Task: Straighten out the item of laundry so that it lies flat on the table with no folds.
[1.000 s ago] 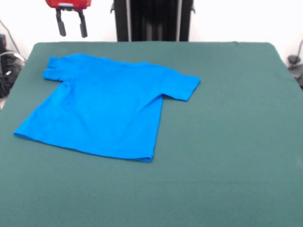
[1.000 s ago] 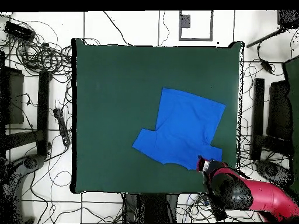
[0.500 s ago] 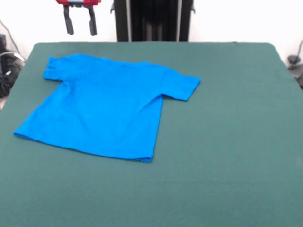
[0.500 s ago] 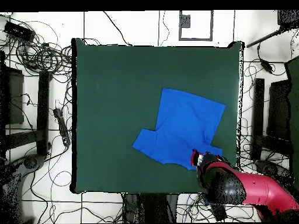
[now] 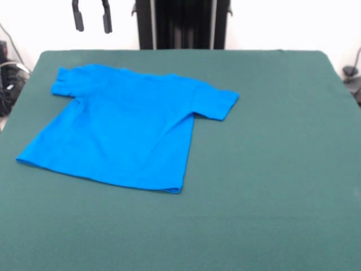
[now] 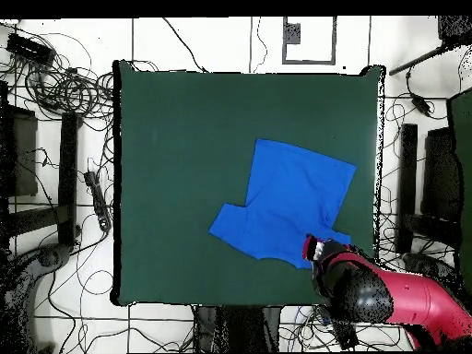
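Blue T-shirt (image 5: pixel 127 127), plain side up; we read no lettering or label on it. We find it spread on the green table (image 5: pixel 271 169) toward the robot's edge, below the raised gripper (image 5: pixel 89 21), whose two fingers hang apart, holding nothing.

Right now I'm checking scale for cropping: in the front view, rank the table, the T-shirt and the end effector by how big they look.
1. the table, which nearly fills the view
2. the T-shirt
3. the end effector, only two dark fingers at the top edge, farther off and cut by the frame, so its true size is unsure
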You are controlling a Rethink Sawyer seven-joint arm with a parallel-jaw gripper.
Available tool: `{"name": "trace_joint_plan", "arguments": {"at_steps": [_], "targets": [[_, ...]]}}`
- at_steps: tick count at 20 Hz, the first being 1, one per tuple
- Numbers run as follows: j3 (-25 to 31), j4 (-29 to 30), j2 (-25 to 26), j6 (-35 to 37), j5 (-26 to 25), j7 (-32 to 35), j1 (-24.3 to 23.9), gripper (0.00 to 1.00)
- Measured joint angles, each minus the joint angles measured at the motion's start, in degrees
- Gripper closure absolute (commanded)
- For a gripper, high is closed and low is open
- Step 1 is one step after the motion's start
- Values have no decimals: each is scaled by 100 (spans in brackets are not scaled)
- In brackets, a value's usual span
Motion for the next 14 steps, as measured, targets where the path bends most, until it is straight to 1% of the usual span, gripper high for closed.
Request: {"name": "trace_joint_plan", "arguments": {"at_steps": [14], "targets": [[0,2,-119,54,77,0,316,0]]}}
